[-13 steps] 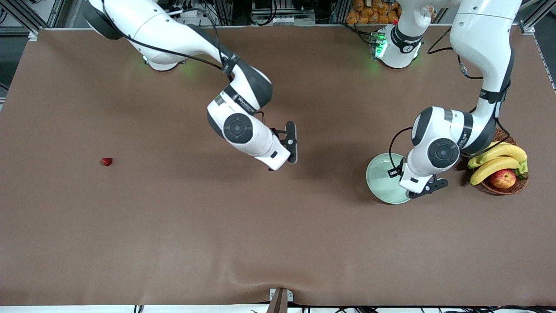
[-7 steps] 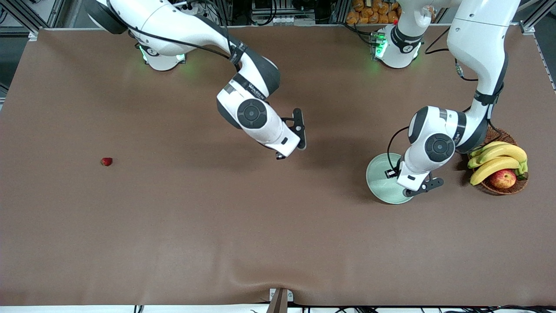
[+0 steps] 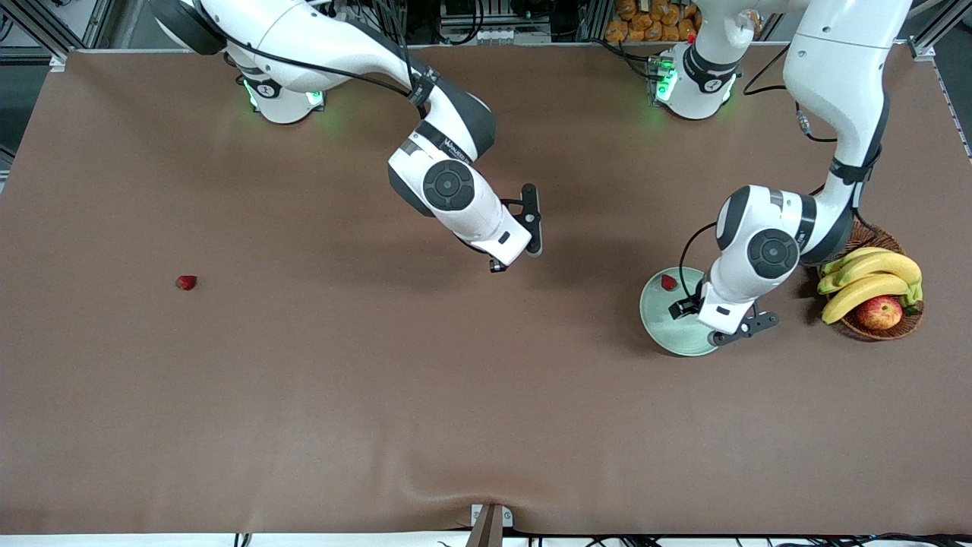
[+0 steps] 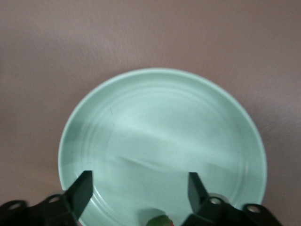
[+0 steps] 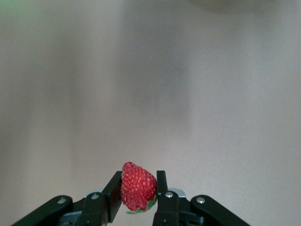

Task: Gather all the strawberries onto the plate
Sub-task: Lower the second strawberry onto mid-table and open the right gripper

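Note:
The pale green plate (image 3: 664,327) lies near the left arm's end of the table. One strawberry (image 3: 669,282) lies in it at its rim. My left gripper (image 3: 687,310) hangs over the plate, open and empty. The left wrist view shows the plate (image 4: 160,122) under the spread fingers (image 4: 83,187), and a bit of the berry (image 4: 160,221) at the frame's edge. My right gripper (image 3: 501,262) is over the middle of the table, shut on a second strawberry (image 5: 138,186). A third strawberry (image 3: 186,282) lies on the table toward the right arm's end.
A wicker basket (image 3: 907,323) with bananas (image 3: 866,277) and an apple (image 3: 879,311) stands beside the plate, at the left arm's end of the table. The brown mat (image 3: 380,395) covers the whole table.
My right arm has moved only a little with its strawberry. My left hand has shifted a little over the plate, and a strawberry now shows in the plate.

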Controlling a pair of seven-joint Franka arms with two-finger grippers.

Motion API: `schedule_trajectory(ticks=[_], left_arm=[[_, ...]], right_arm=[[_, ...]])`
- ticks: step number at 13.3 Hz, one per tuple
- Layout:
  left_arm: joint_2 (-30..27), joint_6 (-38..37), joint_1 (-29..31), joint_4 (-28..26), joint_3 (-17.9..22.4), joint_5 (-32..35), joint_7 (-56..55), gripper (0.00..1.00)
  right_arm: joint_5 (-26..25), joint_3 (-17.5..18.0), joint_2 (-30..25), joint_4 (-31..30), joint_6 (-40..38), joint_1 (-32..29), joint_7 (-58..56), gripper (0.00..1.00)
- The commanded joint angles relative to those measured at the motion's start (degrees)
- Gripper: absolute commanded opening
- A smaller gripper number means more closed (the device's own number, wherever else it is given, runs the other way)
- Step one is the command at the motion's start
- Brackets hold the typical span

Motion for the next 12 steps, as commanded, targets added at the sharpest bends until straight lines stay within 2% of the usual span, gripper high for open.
schedule_trajectory(ticks=[1,3,6,9,11,12], left_arm=[[-3.7,-0.8,0.1,0.0,-1.8,0.5,-0.6,1.00],[-4.2,-3.8,0.0,2.5,-3.7,0.5,-0.7,1.00],[-3.8,-8.6,-0.2,6.5,-6.4,0.2,-1.4,1.00],[-3.3,-9.1,-0.6,7.8,-8.4,0.3,-6.1,1.00],[-2.7,-9.1,-0.6,8.2,-9.4,0.3,-7.3,1.00],[-2.7,-9.1,-0.7,8.3,-9.5,0.3,-7.2,1.00]], right_arm=[[-1.2,-0.3,-1.5,-2.2,2.7,0.1,4.6,0.00],[-1.2,-1.5,-1.1,-2.1,4.7,1.5,7.3,0.00],[-1.6,-5.4,0.2,-2.1,8.9,4.4,8.0,0.00],[-1.7,-9.1,2.2,-2.1,14.0,6.9,7.9,0.00],[-3.3,-9.9,2.9,-2.1,15.0,7.0,7.8,0.01],[-5.0,-10.0,3.9,-2.1,16.4,6.9,7.8,0.05]])
